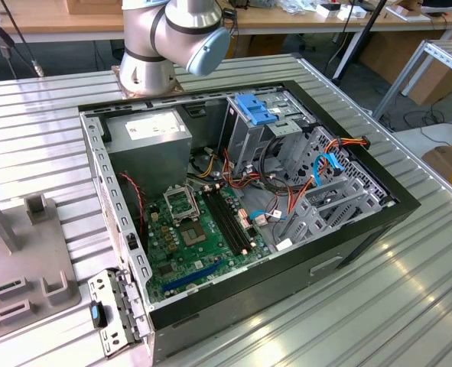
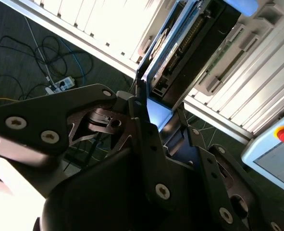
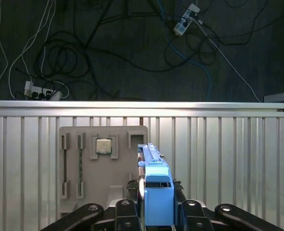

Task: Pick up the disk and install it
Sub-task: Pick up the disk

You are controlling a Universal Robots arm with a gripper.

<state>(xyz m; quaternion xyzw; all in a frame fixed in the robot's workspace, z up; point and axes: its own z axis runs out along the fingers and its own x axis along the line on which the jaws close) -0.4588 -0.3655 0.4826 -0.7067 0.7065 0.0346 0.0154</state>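
While the fingers (image 3: 126, 211) clamp on the disk (image 3: 157, 187), edge-on in the first wrist view, gripper (image 3: 157, 214) hangs over the table (image 3: 228, 159) and grey fixture plate (image 3: 118, 174), open computer case (image 1: 287, 284) in the exterior view, arm base (image 1: 145, 73) at its eleven o'clock

Black hand (image 2: 156, 108) clamps the disk (image 2: 190, 53) edge-on, with its blue rail (image 2: 172, 30) showing. Behind it lies a ribbed metal table (image 2: 98, 21). Cables (image 2: 17, 53) and a power strip (image 2: 60, 85) lie on the dark floor (image 2: 7, 24). A pale pendant (image 2: 271, 156) with a red button (image 2: 283, 134) sits near the table.
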